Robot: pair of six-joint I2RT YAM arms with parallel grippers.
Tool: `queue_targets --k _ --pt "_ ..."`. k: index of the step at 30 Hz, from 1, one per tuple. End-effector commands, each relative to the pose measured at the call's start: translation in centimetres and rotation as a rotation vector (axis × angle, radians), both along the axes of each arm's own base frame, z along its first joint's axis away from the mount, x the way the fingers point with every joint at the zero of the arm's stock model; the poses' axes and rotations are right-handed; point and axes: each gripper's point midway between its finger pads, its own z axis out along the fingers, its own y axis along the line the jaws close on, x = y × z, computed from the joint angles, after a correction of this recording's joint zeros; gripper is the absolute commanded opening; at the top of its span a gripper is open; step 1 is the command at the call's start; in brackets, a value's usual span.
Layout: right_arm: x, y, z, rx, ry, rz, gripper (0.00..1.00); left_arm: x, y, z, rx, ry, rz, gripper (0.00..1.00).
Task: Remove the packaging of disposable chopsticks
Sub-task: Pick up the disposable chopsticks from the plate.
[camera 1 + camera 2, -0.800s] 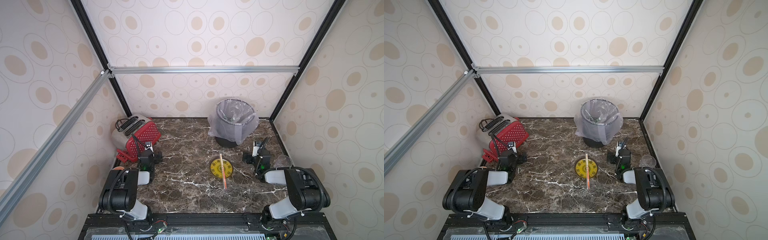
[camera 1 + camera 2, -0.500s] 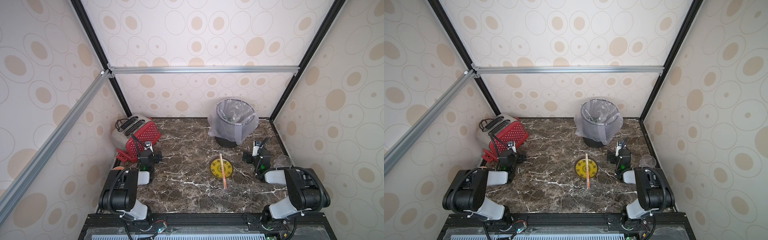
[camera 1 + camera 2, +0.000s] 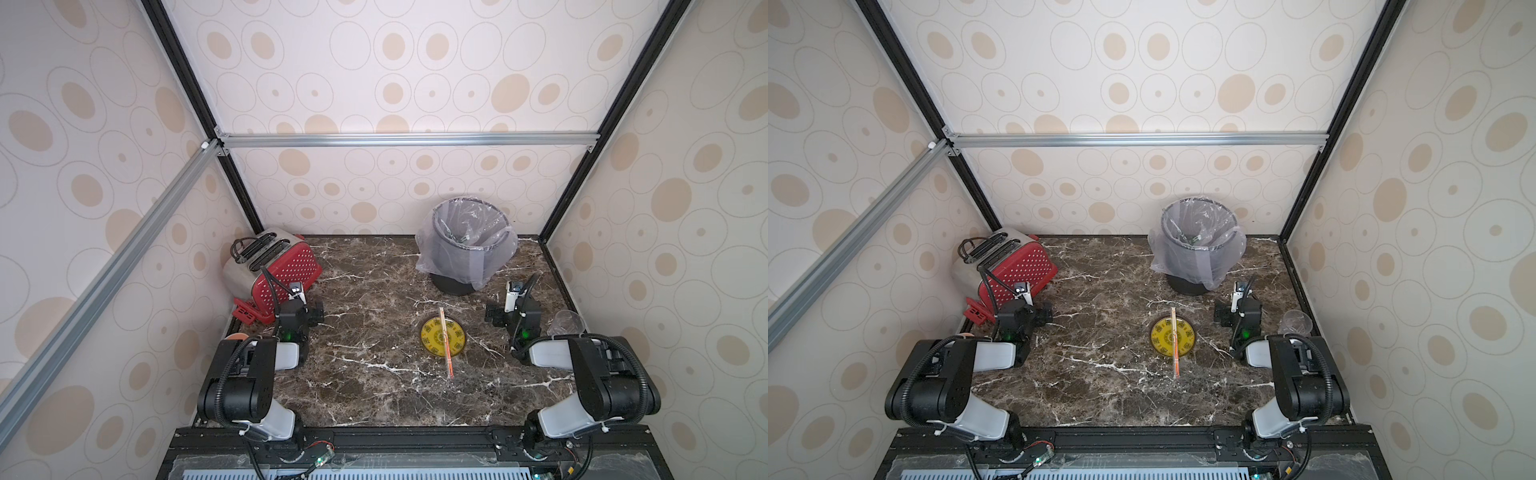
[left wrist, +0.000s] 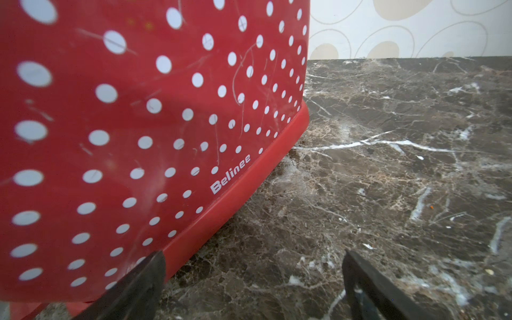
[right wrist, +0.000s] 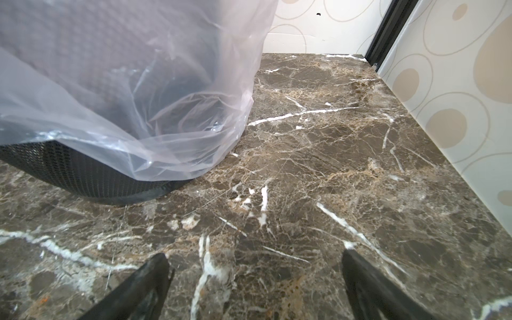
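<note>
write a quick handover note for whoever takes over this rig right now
Left end effector: open, empty, beside the red toaster.
Right end effector: open, empty, near the bin.
Chopsticks: inside their wrapper, lying across the yellow disc, near end on the table.
Done: nothing yet.
Left: grip the wrapper and pull it off the chopsticks.

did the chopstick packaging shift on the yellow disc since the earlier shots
No. The packaging lies across the yellow disc at the same slant as earlier, its near end past the disc's front edge.
</note>
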Motion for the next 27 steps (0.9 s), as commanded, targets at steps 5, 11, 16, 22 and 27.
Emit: queue_targets --k 5,11,16,22,27 --pt "0.6 0.0 0.8 -0.018 -0.031 0.0 1.0 1.1 0.4 1.5 0.023 -0.047 0.003 0.99" --pt "0.4 -0.1 1.4 -0.019 -0.056 -0.008 1.0 0.5 -0.1 3.8 0.095 -0.036 0.011 0.99" --pt "-0.6 -2.7 4.9 0.013 0.034 -0.195 0.89 -2.0 0.5 8.0 0.092 0.043 0.148 0.86" --pt "-1.5 5.6 6.7 0.338 0.296 0.09 0.52 -2.2 -6.3 9.4 -0.294 -0.019 -0.101 0.72" --pt "-6.1 13.0 5.5 0.44 0.474 0.269 0.49 -2.4 -16.2 10.3 -0.446 0.037 -0.42 0.7"
